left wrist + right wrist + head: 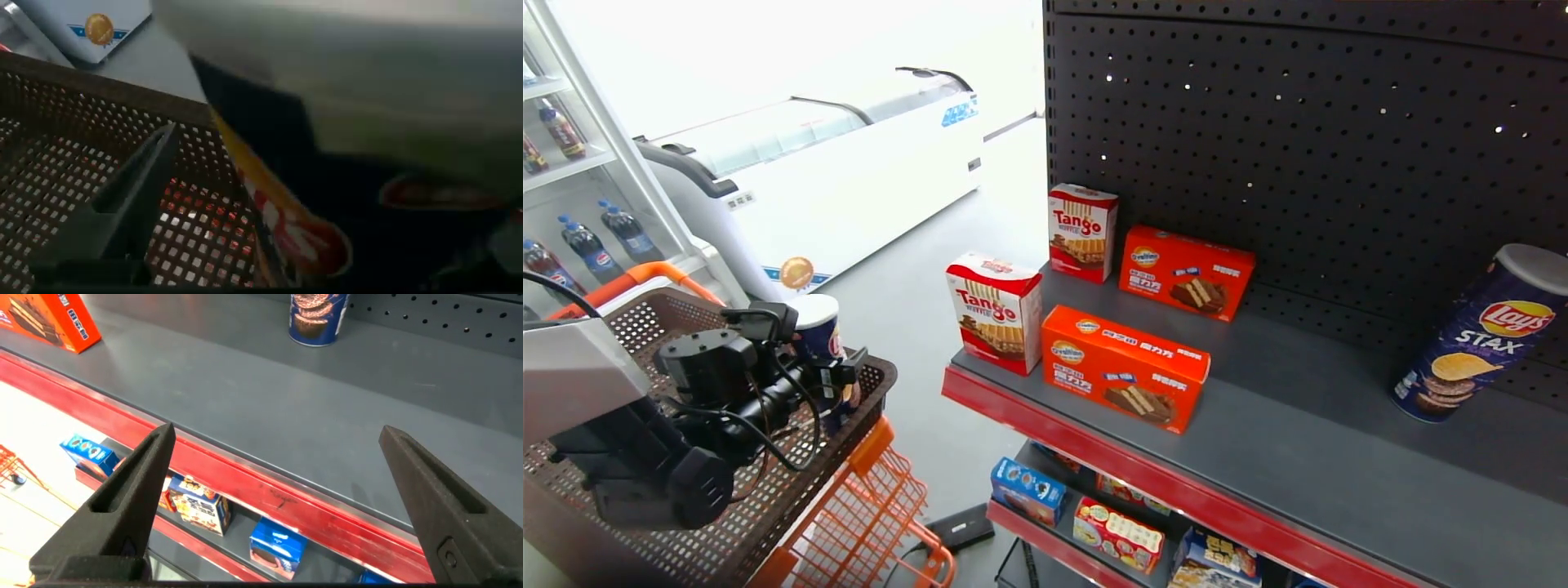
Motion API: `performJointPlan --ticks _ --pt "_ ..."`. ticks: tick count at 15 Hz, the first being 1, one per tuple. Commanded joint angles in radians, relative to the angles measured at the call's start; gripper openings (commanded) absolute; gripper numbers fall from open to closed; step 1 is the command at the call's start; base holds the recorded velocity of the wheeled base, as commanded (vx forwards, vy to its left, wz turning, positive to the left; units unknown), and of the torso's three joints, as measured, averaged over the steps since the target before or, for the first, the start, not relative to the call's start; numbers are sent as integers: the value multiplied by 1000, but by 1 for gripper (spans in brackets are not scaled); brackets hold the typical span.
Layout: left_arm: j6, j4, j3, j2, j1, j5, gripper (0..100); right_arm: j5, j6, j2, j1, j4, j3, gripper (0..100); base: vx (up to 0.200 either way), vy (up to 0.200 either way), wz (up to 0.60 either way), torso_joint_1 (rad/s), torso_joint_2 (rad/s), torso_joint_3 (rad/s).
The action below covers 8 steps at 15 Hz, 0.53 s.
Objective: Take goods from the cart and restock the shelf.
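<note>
- Over the cart (768,490), the left gripper (841,371) sits at a can (815,322) standing upright in the basket. The one finger (122,212) in view is clear of the can, so the jaws look spread, not clamped.
- Above the shelf (1298,425) front edge, the right gripper (274,506) hangs spread wide, holding nothing.
- The can is probably light: a stiff tube with a slick skin, easy to dent, fragile chips inside.
- Best hold: across mid-body, below the lid, kept upright.
- A second can (1478,335) stands upright in front of the shelf's back panel.
</note>
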Motion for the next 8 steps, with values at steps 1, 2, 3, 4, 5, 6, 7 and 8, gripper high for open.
performJointPlan --ticks 1,2,3,4,5,6,7,8 --pt "0 -6 -34 47 -1 0 100 0 0 0 0 -1 0 100 0 0 0 0 0 0" --pt "0 -4 -56 52 -2 0 0 0 0 0 0 -1 0 100 0 0 0 0 0 0" --pt "1 4 -66 54 -5 0 0 0 0 0 0 -1 0 100 0 0 0 0 0 0" --pt "1 4 -68 55 -5 0 0 0 0 0 0 -1 0 100 0 0 0 0 0 0" --pt "1 2 -72 57 -13 0 0 0 0 0 0 1 0 100 0 0 0 0 0 0" --pt "1 2 -72 55 -18 0 0 0 0 0 0 -1 0 100 0 0 0 0 0 0" --pt "1 1 -72 55 -19 1 0 0 0 0 0 -1 0 100 0 0 0 0 0 0" --pt "3 -4 -71 50 -19 1 0 0 0 0 0 -1 0 100 0 0 0 0 0 0"
